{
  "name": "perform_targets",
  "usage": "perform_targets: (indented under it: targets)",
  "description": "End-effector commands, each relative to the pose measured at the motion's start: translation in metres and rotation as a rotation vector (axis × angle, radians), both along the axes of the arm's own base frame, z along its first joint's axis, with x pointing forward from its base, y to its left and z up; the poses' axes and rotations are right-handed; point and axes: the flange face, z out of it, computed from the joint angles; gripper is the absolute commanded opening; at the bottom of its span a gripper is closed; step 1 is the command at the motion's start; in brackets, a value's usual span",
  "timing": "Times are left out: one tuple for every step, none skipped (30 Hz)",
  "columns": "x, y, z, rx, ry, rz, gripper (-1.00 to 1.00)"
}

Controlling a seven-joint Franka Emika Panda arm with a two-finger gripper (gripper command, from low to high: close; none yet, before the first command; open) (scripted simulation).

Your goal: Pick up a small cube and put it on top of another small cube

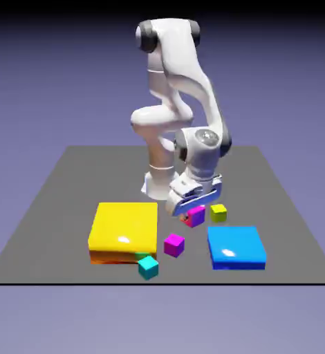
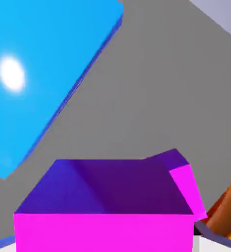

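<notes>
Currently, white two-finger gripper (image 1: 195, 211) closed on tiny magenta plain cube (image 1: 195, 216), held between fingertips near tiny olive-yellow plain cube (image 1: 218, 213) on dark grey surface (image 1: 117, 173). Second magenta cube (image 1: 174, 245) between flat glossy yellow slab (image 1: 125, 231) and flat glossy blue slab (image 1: 236, 247); small cyan cube (image 1: 148, 267) by yellow slab's corner.

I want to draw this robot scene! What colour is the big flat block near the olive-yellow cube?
Blue, clearest in the exterior view.
</notes>
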Motion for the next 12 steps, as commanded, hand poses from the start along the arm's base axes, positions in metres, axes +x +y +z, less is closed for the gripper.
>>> perform_targets:
  targets:
    - [0.004,-0.024,0.0,-0.002,-0.001,-0.058,-1.0]
    - [0.004,-0.024,0.0,-0.002,-0.001,-0.058,-1.0]
    - [0.004,-0.024,0.0,-0.002,-0.001,-0.058,-1.0]
    - [0.003,-0.025,-0.014,-0.002,-0.001,-0.058,-1.0]
    - [0.002,-0.026,-0.028,-0.002,-0.001,-0.057,-1.0]
    - [0.001,-0.027,-0.042,-0.002,-0.001,-0.057,-1.0]
    - [-0.001,-0.028,-0.056,-0.002,-0.001,-0.058,-1.0]
    - [-0.004,-0.029,-0.069,-0.002,-0.001,-0.058,-1.0]
    - [-0.004,-0.029,-0.069,-0.002,-0.001,-0.058,1.0]
    - [-0.004,-0.029,-0.069,-0.002,-0.001,-0.058,1.0]
    - [-0.001,-0.027,-0.055,-0.002,-0.001,-0.058,1.0]
    - [0.001,-0.026,-0.042,-0.002,-0.001,-0.057,1.0]
